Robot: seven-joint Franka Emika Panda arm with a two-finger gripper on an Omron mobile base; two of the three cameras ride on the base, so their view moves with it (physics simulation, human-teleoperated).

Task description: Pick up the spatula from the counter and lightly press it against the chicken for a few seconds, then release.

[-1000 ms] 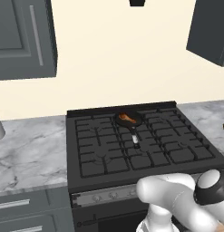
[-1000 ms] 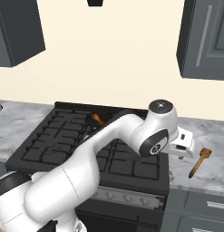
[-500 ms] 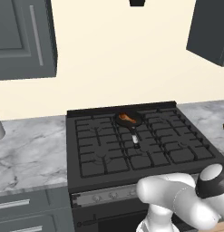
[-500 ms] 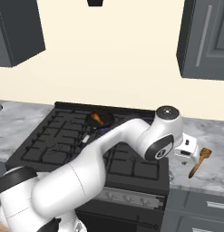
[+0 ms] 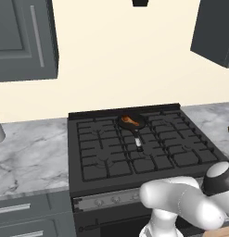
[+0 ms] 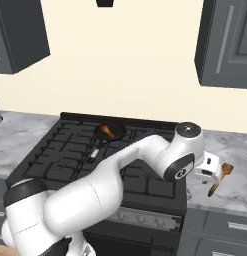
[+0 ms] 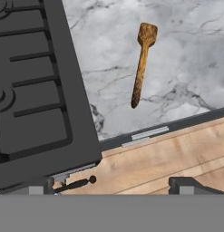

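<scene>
Hand view: pincer (image 7: 112, 184) wide open, empty

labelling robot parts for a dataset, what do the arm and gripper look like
The arm is glossy white, built of thick, rounded, tube-like links. Its joints carry dark grey to black caps, and one dark face seems to bear a small pale ring. The gripper has a boxy white body and two small, dark, blocky fingertips. No cables or lettering can be made out.

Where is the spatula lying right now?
In the hand view the spatula lies on the marble counter right of the stove, handle toward the front edge.
</scene>
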